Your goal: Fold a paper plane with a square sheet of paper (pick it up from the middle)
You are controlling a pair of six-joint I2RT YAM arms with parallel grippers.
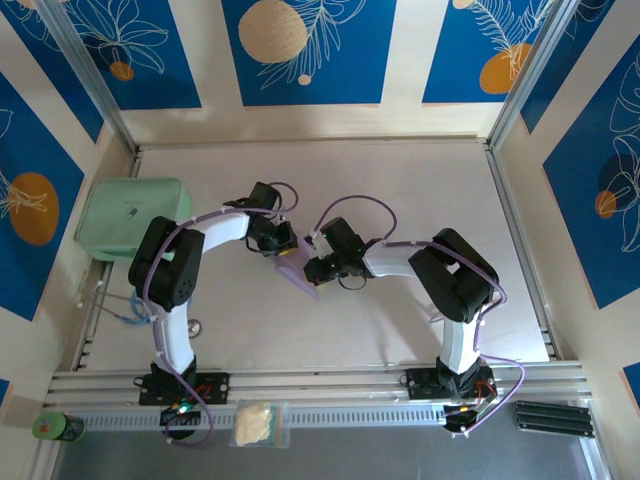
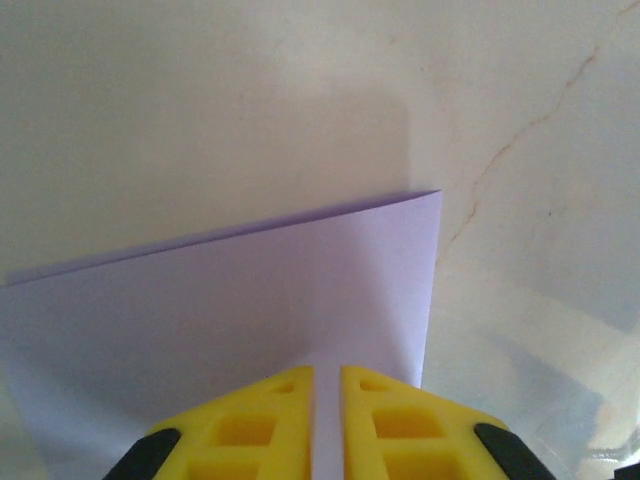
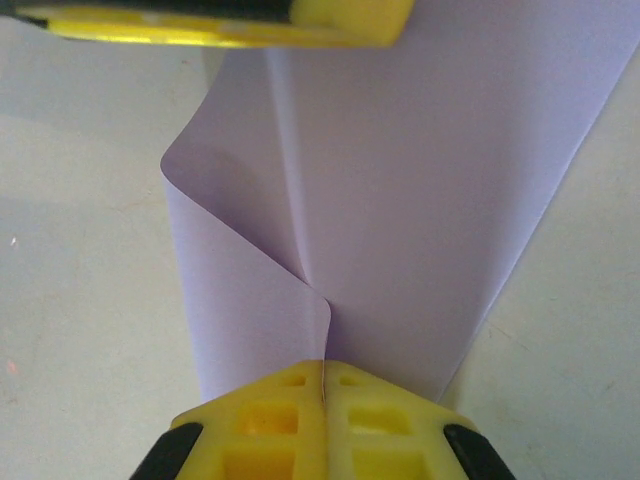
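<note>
Near the table's [image 1: 430, 190] centre, the right gripper [image 3: 323, 378] clamps the square sheet of paper [image 3: 420, 180]. The left gripper [image 2: 327, 380] sits barely parted around it.

Table [image 1: 420, 190]: open surface from 12 through 3 o'clock of centre, and at 6 o'clock between the arm bases.
Centre: blocked by left gripper [image 1: 285, 243] and right gripper [image 1: 312, 265], tips close, square sheet of paper [image 1: 298, 276] spanning between.
9 o'clock edge: mint-green box [image 1: 125, 215], crowded by left arm elbow [image 1: 165, 265].

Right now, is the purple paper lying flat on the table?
No, the right wrist view shows the paper bent into a curl and pinched between the fingers of the right gripper.
</note>
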